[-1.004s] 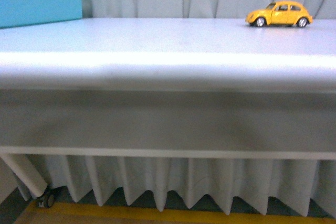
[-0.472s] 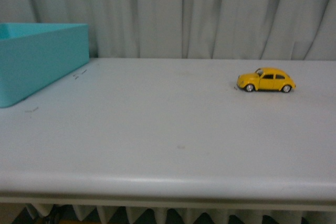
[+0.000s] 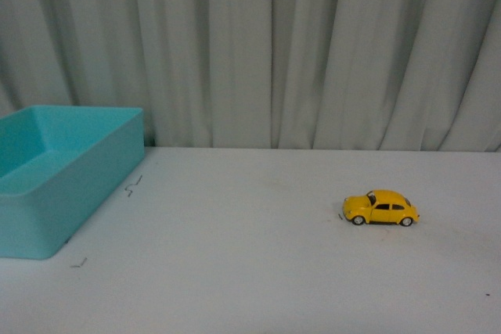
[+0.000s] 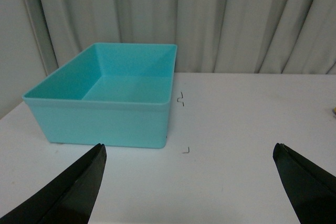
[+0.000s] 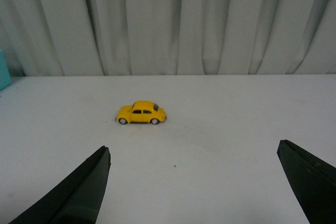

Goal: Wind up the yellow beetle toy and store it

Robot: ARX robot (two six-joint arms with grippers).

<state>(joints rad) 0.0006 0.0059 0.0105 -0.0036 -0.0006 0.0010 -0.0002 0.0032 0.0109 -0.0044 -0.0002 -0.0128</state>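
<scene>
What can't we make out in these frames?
Small glossy yellow beetle toy car: far side, underside hidden by its own body, front and right wrist views.
Rectangular turquoise plastic bin: cut off by front view's left edge.
Tiny dark marks beside bin: too small, left wrist view.

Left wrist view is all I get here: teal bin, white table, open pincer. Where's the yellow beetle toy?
Observer: Front view shows the yellow beetle toy on its wheels on the table, far right of the teal bin.
Operator: Right pincer holding it?
Observer: No; the right pincer is open, with the toy lying apart beyond its tips.
Operator: Which way is it facing?
Observer: Its nose points toward the bin's side.
</scene>
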